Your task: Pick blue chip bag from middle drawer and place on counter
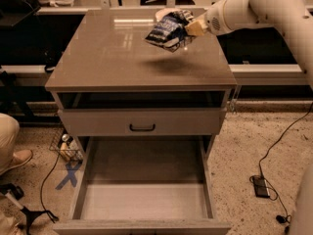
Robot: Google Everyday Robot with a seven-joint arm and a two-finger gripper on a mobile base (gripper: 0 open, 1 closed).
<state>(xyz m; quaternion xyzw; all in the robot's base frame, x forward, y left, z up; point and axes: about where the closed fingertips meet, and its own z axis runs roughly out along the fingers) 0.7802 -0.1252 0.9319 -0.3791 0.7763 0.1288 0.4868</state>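
The blue chip bag (166,30) hangs in the air a little above the counter (117,58), over its back right part, with its shadow on the slab below. My gripper (190,28) comes in from the right on the white arm and is opening at the bag's right edge. The middle drawer (146,199) is pulled out at the bottom of the view, and its flat grey floor is bare.
A shut drawer front with a black handle (142,128) sits above the open drawer. A person's leg and shoe (12,151) are at the left. A wire basket (66,146) stands left of the cabinet. Cables and a black box (260,186) lie on the floor at right.
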